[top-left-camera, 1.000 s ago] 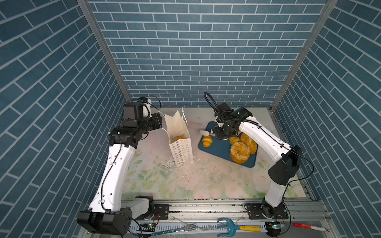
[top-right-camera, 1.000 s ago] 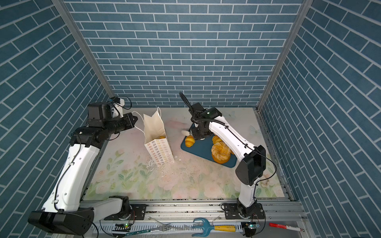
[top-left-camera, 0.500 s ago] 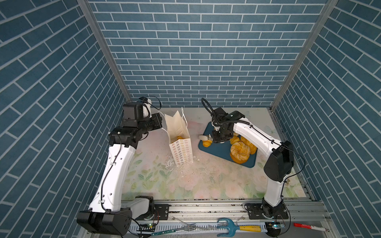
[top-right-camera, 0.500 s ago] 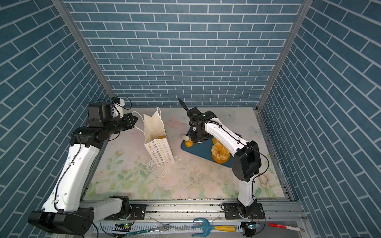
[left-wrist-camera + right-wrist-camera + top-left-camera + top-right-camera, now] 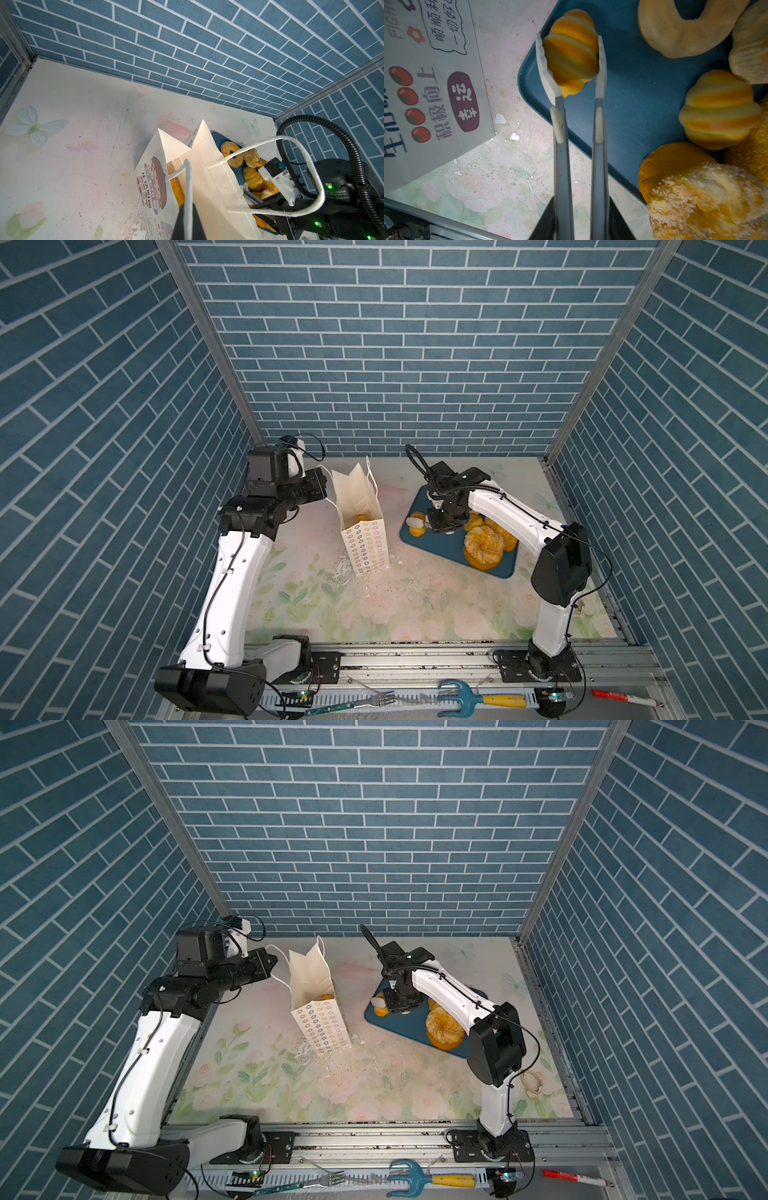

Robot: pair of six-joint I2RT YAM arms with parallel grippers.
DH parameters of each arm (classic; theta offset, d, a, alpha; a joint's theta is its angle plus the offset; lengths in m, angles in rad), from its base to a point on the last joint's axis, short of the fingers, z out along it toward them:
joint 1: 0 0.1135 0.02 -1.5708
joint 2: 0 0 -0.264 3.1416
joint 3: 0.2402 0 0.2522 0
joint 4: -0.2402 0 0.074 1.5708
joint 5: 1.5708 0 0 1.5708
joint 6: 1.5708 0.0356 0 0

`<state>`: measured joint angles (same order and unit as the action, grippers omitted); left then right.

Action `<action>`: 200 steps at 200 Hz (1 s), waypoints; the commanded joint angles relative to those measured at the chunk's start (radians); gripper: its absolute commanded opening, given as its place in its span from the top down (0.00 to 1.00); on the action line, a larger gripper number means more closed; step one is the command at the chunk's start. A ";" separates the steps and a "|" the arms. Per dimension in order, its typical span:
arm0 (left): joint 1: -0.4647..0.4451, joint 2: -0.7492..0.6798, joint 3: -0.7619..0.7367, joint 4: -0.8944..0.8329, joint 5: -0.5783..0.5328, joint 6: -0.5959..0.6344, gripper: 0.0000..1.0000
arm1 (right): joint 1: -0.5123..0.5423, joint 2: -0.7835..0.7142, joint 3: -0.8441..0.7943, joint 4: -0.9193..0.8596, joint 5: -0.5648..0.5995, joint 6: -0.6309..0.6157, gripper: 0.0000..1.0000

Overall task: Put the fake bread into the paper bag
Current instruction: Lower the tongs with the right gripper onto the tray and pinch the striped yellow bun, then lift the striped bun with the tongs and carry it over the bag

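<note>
The white paper bag [image 5: 361, 526] [image 5: 318, 1011] stands open on the flowered table, with orange fake bread [image 5: 362, 517] [image 5: 176, 191] inside. My left gripper [image 5: 188, 204] [image 5: 321, 488] is shut on the bag's cord handle [image 5: 188, 182], behind the bag's left side. At the near left corner of the blue tray [image 5: 449, 549] [image 5: 633, 93], my right gripper [image 5: 569, 52] [image 5: 417, 524] is shut on a ridged roll [image 5: 571, 54] [image 5: 380, 1011], one long finger against each side. More fake bread lies on the tray: a ring doughnut [image 5: 685, 27], another ridged roll [image 5: 716, 112] and a crumb-coated bun [image 5: 695, 197] [image 5: 482, 549].
White flakes and crumbs are scattered on the table in front of the bag [image 5: 365, 585]. On the front rail lie a fork [image 5: 374, 699], a blue hand rake with a yellow handle [image 5: 478, 699] and a red pen [image 5: 619, 695]. Blue brick walls enclose three sides.
The right arm has folded in towards the tray's left corner and its fingers have narrowed onto the ridged roll. The left arm and the bag have not moved.
</note>
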<state>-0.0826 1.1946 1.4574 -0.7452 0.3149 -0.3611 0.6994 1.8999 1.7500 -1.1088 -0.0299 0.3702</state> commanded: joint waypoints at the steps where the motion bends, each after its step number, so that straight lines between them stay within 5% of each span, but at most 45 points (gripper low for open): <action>1: 0.004 -0.018 -0.002 -0.014 -0.004 0.012 1.00 | 0.002 -0.041 0.000 -0.017 0.040 0.022 0.70; 88: 0.004 -0.034 -0.024 -0.005 -0.010 0.007 1.00 | 0.000 -0.263 0.177 -0.066 0.206 -0.037 0.72; 125: 0.004 -0.038 -0.032 0.003 -0.012 0.005 1.00 | 0.012 -0.348 0.298 0.025 0.165 -0.117 0.72; 200: 0.004 -0.046 -0.032 -0.001 -0.016 -0.002 1.00 | 0.246 -0.306 0.523 0.151 0.140 -0.362 0.72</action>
<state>-0.0826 1.1706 1.4406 -0.7437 0.3077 -0.3626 0.8864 1.5627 2.2284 -1.0416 0.1280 0.1234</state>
